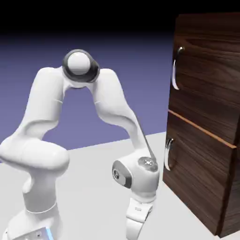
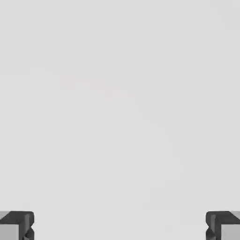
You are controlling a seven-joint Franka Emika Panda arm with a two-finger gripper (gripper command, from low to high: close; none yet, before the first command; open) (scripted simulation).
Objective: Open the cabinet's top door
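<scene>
My jaws (image 2: 120, 227) wide open, facing bare desk (image 2: 117, 117). Must raise, level hand toward top door (image 1: 211, 70) handle (image 1: 175, 68), straddle bar squarely.

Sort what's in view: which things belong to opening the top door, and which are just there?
Belongs to the job:
- cabinet
- top door, shut
- its silver handle
- hand, open, holding nothing, pointed at the table

Just there:
- lower door and its handle
- table

Dark wood-grain cabinet (image 1: 206, 117) (shiny silver handles), glossy white arm (image 1: 112, 108)
</scene>
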